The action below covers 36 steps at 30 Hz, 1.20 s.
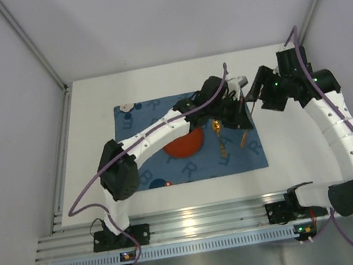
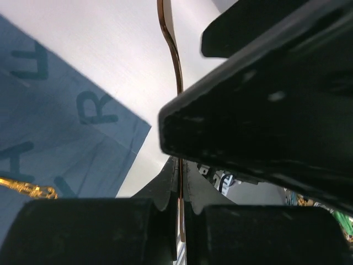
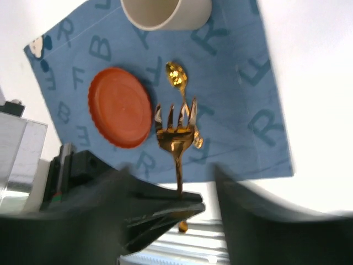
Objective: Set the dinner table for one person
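My left gripper (image 1: 236, 117) is shut on the handle of a gold fork (image 3: 176, 132) and holds it above the right edge of the blue letter placemat (image 1: 146, 110). In the left wrist view the fork (image 2: 175, 61) runs edge-on out of the closed jaws (image 2: 179, 165). My right gripper (image 1: 256, 96) is open. Its blurred fingers (image 3: 265, 210) stand on either side of the left gripper's tips (image 3: 185, 205) and the fork handle, without touching them. An orange plate (image 3: 119, 106) and a gold spoon (image 3: 176, 74) lie on the placemat. The white dinner table (image 1: 92, 132) carries it all.
A white cup (image 3: 160, 14) stands at the placemat's far right corner, close to both grippers. White walls enclose the table on three sides. The aluminium rail (image 1: 197, 223) with the arm bases runs along the near edge.
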Each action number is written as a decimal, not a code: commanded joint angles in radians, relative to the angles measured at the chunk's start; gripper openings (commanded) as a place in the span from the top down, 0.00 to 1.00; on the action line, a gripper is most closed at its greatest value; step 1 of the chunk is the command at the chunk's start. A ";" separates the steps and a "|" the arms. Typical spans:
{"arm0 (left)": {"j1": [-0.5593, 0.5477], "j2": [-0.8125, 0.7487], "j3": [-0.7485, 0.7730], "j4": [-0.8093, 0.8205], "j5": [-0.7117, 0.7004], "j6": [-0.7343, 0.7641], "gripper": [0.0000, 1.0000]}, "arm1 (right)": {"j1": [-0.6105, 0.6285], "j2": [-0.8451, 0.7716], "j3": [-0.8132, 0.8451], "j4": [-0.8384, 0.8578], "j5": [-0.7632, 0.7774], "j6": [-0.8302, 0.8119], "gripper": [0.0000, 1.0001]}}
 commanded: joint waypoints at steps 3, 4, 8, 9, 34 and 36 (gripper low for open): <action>0.068 -0.190 -0.182 0.025 -0.070 0.026 1.00 | 0.027 -0.002 0.063 -0.017 -0.006 -0.046 0.10; 0.109 -0.224 -0.227 0.031 -0.078 0.021 1.00 | 0.025 0.001 0.070 -0.022 -0.002 -0.053 0.09; 0.230 -0.432 -0.416 -0.013 -0.093 0.052 1.00 | 0.025 0.000 0.096 -0.027 -0.003 -0.078 0.09; 0.258 -0.471 -0.492 -0.028 -0.098 0.056 1.00 | 0.024 -0.001 0.090 -0.024 -0.008 -0.081 0.09; 0.743 -0.432 -0.788 -0.148 -0.156 0.328 1.00 | 0.024 -0.045 -0.114 -0.018 -0.095 -0.176 0.14; 0.746 -0.407 -0.785 -0.142 -0.150 0.326 1.00 | 0.024 -0.048 -0.121 -0.018 -0.094 -0.179 0.14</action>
